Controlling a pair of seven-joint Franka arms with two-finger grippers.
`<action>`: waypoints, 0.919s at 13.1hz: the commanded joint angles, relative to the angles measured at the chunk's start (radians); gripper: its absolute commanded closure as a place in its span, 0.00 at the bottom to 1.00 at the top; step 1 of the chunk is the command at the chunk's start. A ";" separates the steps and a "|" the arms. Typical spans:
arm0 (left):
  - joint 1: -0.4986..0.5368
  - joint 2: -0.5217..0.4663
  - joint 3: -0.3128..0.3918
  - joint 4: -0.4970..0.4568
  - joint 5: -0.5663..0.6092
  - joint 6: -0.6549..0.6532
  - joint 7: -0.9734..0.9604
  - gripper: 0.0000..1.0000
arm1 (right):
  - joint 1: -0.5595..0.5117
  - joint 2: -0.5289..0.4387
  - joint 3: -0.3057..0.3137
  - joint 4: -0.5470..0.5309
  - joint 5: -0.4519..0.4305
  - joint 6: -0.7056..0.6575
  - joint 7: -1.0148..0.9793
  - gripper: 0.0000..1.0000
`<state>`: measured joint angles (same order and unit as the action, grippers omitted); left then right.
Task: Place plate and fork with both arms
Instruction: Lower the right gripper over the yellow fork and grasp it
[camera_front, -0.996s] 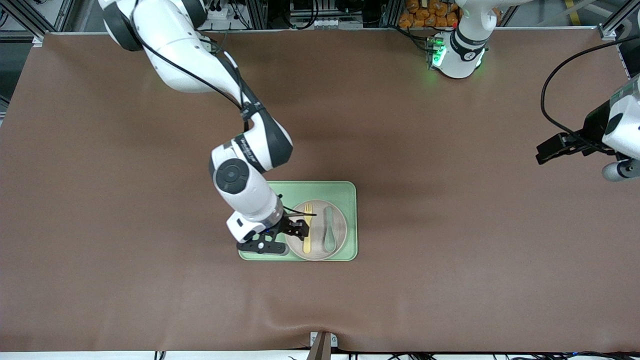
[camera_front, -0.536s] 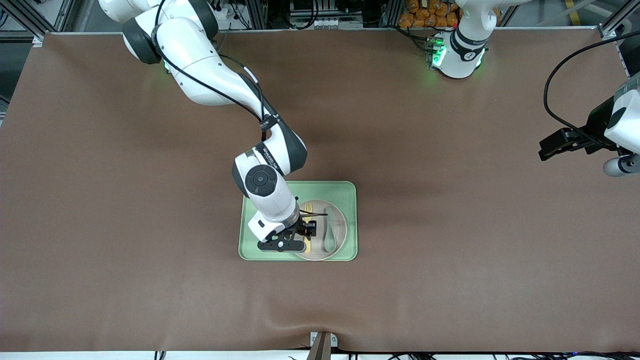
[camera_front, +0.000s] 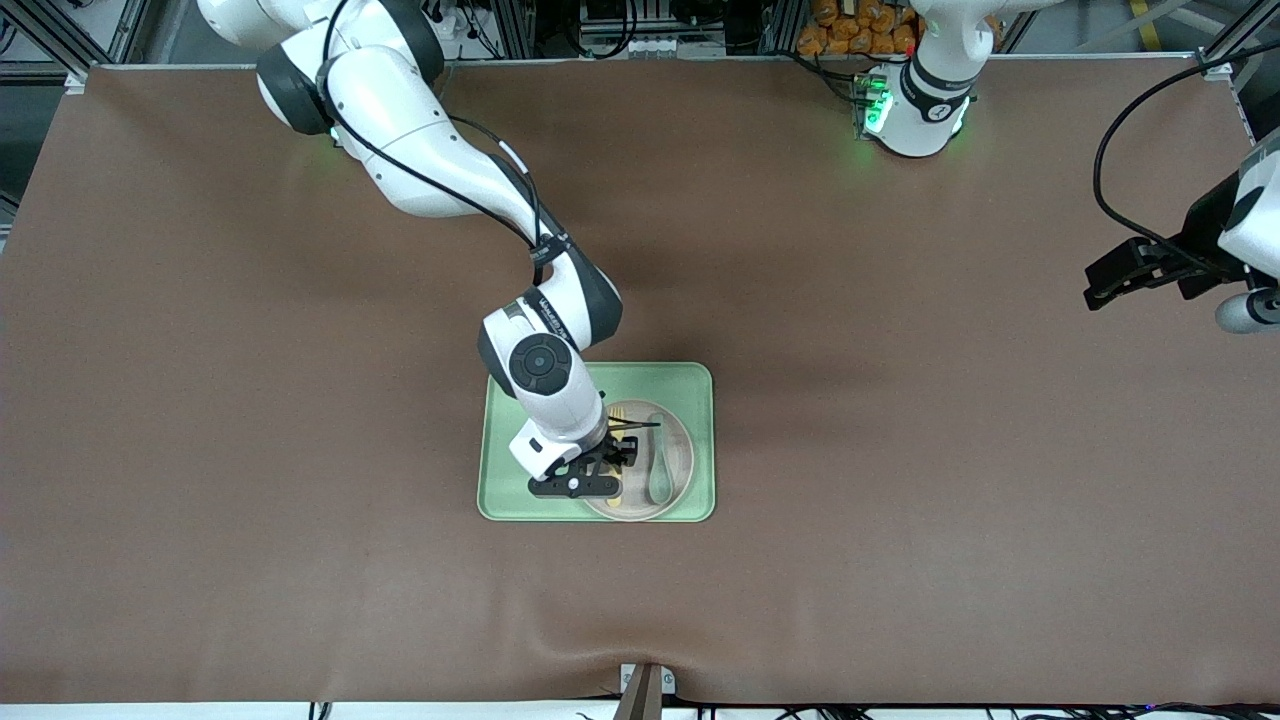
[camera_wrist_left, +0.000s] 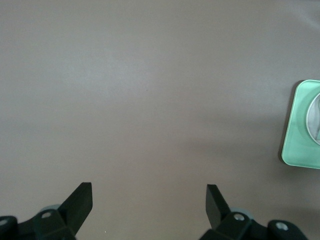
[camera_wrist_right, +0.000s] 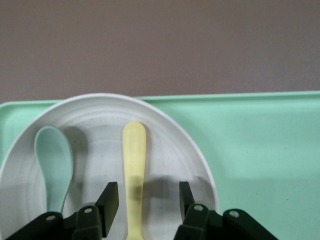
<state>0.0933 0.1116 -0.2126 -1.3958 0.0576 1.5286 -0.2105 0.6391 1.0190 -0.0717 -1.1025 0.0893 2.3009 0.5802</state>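
Note:
The speckled off-white plate (camera_front: 682, 452) lies on the pale-green tray (camera_front: 700, 388), with the pale-yellow fork (camera_front: 617, 412) and a grey-green spoon (camera_front: 658, 462) on it. My right gripper (camera_front: 605, 474) is low over the plate, open, its fingers on either side of the fork's handle and not touching it. In the right wrist view the fork (camera_wrist_right: 134, 160) runs between the fingers of my right gripper (camera_wrist_right: 148, 193), with the plate (camera_wrist_right: 100, 112) and spoon (camera_wrist_right: 52, 160) around it. My left gripper (camera_front: 1100, 284) waits open and empty over the bare table at the left arm's end; it also shows in its wrist view (camera_wrist_left: 148, 193).
The tray's corner (camera_wrist_left: 300, 131) shows in the left wrist view. A brown mat (camera_front: 900, 450) covers the table. The left arm's base (camera_front: 915, 105) stands at the table's edge farthest from the front camera.
My right gripper has moved from the tray's edge at the right arm's end to over the plate, astride the fork. The left gripper has drifted a little away from the front camera.

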 joint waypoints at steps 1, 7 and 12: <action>-0.044 -0.052 0.043 -0.052 -0.001 0.012 0.046 0.00 | 0.016 0.024 -0.007 0.041 -0.017 -0.012 0.024 0.46; -0.083 -0.092 0.107 -0.104 -0.001 0.013 0.074 0.00 | 0.025 0.027 -0.007 0.038 -0.019 -0.020 0.023 0.50; -0.083 -0.096 0.107 -0.108 -0.001 0.004 0.075 0.00 | 0.025 0.029 -0.007 0.038 -0.016 -0.037 0.026 0.55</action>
<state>0.0138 0.0486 -0.1133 -1.4719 0.0576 1.5286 -0.1555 0.6575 1.0273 -0.0723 -1.1008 0.0891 2.2814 0.5805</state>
